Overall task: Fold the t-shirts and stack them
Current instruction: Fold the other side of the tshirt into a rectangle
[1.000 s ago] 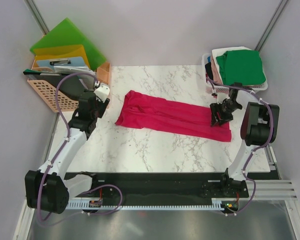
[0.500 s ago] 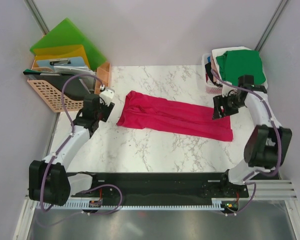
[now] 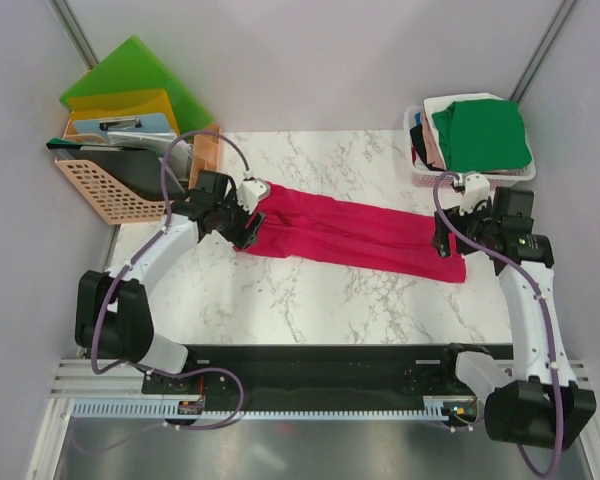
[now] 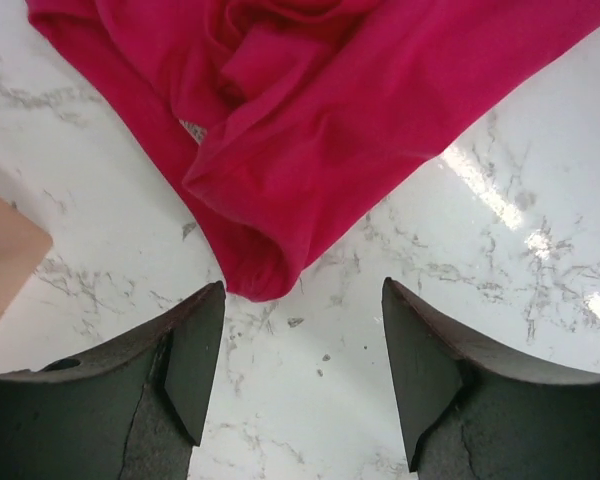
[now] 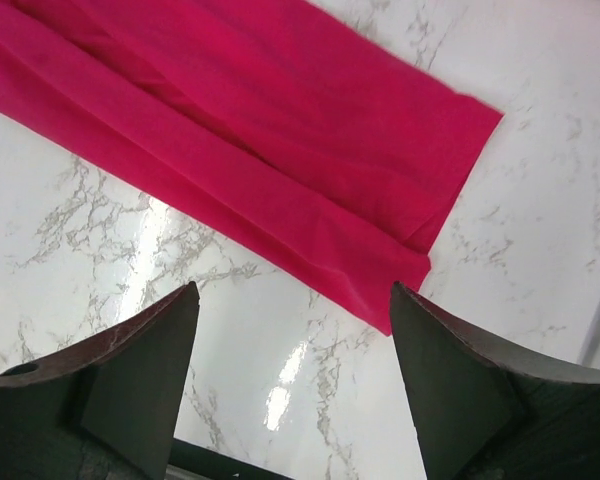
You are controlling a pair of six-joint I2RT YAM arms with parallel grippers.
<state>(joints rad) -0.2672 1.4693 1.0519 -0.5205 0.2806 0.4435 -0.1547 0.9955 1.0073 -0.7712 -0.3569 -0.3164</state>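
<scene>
A white marble-patterned table (image 3: 310, 300) carries a crimson-pink cloth t-shirt (image 3: 350, 232), folded into a long narrow strip that runs from the far left towards the near right. At the far right corner a white plastic basket (image 3: 528, 174) holds a pile of folded t-shirts with a green one (image 3: 480, 135) on top. At the far left, a peach lattice basket (image 3: 100, 190) holds green and yellow plastic folders (image 3: 130, 75). The left gripper (image 4: 302, 290) hangs just over the strip's rumpled left end, jaws spread and gripping nothing. The right gripper (image 5: 292, 290) hovers above the strip's right end, jaws likewise apart and empty.
</scene>
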